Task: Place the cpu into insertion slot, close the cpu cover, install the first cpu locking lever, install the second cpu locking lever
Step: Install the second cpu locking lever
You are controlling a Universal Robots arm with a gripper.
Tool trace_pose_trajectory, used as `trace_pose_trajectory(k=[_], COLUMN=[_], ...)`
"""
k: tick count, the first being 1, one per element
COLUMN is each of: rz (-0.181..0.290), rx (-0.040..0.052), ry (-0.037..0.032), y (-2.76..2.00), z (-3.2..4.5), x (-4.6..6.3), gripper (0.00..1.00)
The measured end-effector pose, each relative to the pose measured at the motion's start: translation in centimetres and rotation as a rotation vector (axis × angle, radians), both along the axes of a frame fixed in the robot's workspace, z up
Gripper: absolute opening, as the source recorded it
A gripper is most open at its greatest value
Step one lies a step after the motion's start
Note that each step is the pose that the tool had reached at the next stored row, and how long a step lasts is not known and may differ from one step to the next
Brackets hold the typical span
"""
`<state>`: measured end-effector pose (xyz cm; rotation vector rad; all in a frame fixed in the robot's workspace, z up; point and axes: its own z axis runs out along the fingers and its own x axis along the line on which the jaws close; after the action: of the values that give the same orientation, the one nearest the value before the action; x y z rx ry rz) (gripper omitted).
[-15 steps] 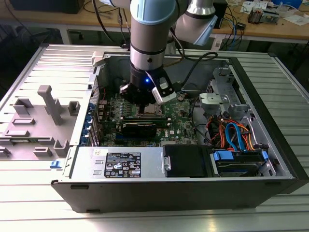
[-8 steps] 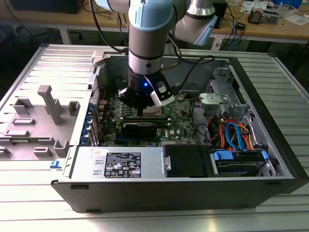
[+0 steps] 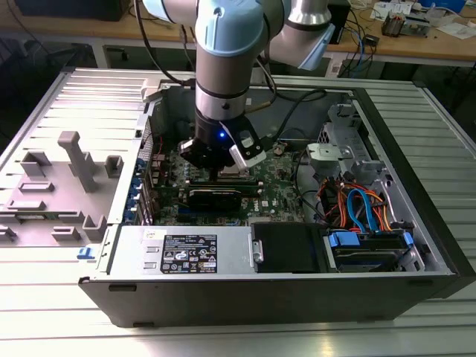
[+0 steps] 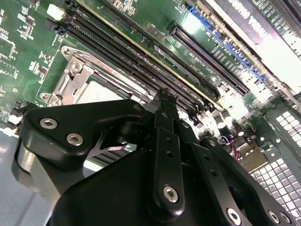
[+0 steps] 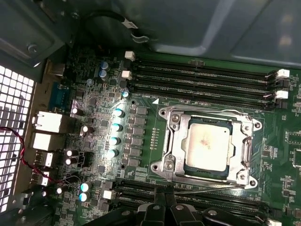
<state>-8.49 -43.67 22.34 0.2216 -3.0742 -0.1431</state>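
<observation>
The cpu (image 5: 209, 143) lies flat in the insertion slot (image 5: 159, 165) on the green motherboard, its dull silver top showing. The silvery cpu cover (image 5: 175, 141) is folded down around it. One thin wire locking lever (image 5: 207, 112) runs along one edge of the socket, and another (image 5: 211, 188) runs along the opposite edge, the one next to my gripper. My black gripper (image 5: 165, 200) stands just beside that edge with its fingers together and nothing seen between them. In the second wrist view the gripper (image 4: 163, 96) points past the cpu (image 4: 101, 94). The exterior view has the gripper (image 3: 217, 172) low inside the case.
Long black memory slots (image 5: 202, 77) flank the socket on both sides. The open computer case (image 3: 401, 149) walls in the board. A power supply (image 3: 193, 249) lies at its front, with orange and blue cables (image 3: 357, 204) at the exterior view's right. Grey fixtures (image 3: 74, 160) stand outside on the left.
</observation>
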Motion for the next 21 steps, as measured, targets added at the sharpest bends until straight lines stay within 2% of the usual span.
trace_pose_trajectory(k=[3,14,17,21], rz=[0.000,0.005,0.008,0.009], rx=[0.0054,0.0093,0.0145,0.0259], ry=[0.0000,0.0015,0.0017,0.0015], y=[-0.06,-0.17,-0.17,-0.17], z=[0.00,-0.32,-0.52,-0.79], x=[-0.02,-0.20,-0.38,-0.46], gripper=[0.11,0.11,0.11,0.11])
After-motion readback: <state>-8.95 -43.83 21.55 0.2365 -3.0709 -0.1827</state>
